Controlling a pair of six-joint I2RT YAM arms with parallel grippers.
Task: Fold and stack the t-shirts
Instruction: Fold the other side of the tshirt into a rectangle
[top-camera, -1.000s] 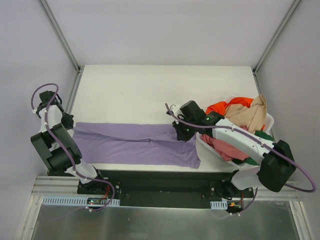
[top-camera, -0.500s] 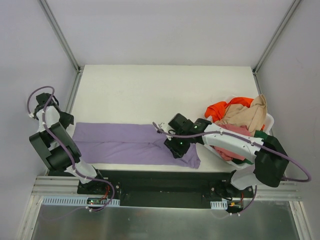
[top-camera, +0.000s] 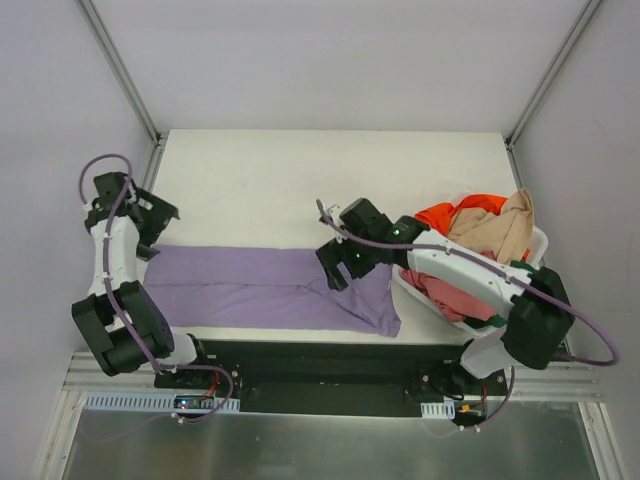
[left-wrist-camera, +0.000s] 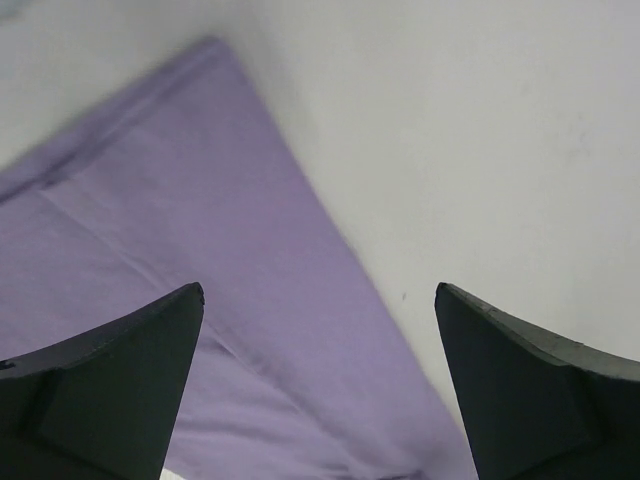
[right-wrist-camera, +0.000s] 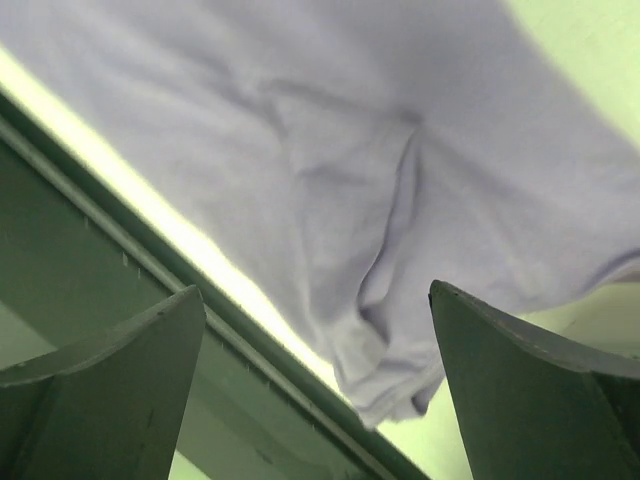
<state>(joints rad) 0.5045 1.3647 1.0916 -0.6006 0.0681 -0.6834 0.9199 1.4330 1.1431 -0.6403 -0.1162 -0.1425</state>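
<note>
Lavender t-shirt (top-camera: 240, 290) lies stretched as a long band along the near edge of the bench (top-camera: 300, 180), its right end just beside the white basket (top-camera: 541, 240). That basket holds the orange-red t-shirt (top-camera: 450, 212), the beige t-shirt (top-camera: 500, 230) and others. The left fingers (left-wrist-camera: 120, 380) are spread wide and hold nothing, hovering over the band's far left edge. The right fingers (right-wrist-camera: 110, 390) are equally released above its right part, over a raised crease.

The step looks like folding the band end over end. To do it well, each pair should probably pinch every layer at an end corner, lift only enough to clear the cloth, and keep the edges square.

How many layers the band has cannot be told. Collar and sleeves are not discernible, and the right arm covers part of the cloth.
</note>
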